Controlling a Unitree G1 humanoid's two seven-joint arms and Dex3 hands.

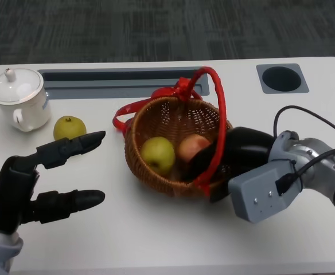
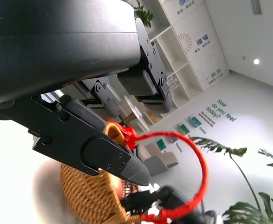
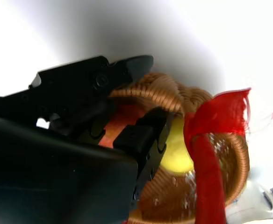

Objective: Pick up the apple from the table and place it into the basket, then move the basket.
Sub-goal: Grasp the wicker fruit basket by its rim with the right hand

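Reddish apple [image 1: 191,146] is inside the wicker basket [image 1: 156,177], right next to a green apple [image 1: 158,154] also in there. Right hand [image 1: 225,157] reaches over the basket's near-right rim with its fingers [image 3: 141,140] astride it, one inside and one outside; can't tell from these views whether it actually grips it or just touches it. Red handle [image 1: 219,123] arches over the basket and crosses in front of that hand; a red ribbon bow [image 1: 179,89] sits at the far end of the handle. Left hand [image 1: 35,183] hovers over the table well to the left of the basket, fingers spread and pointing right, holding nothing. Second green apple [image 1: 69,127] lies on the white table [image 1: 156,235] just beyond the left fingertips, beside a white lidded mug [image 1: 19,98] at the far left.
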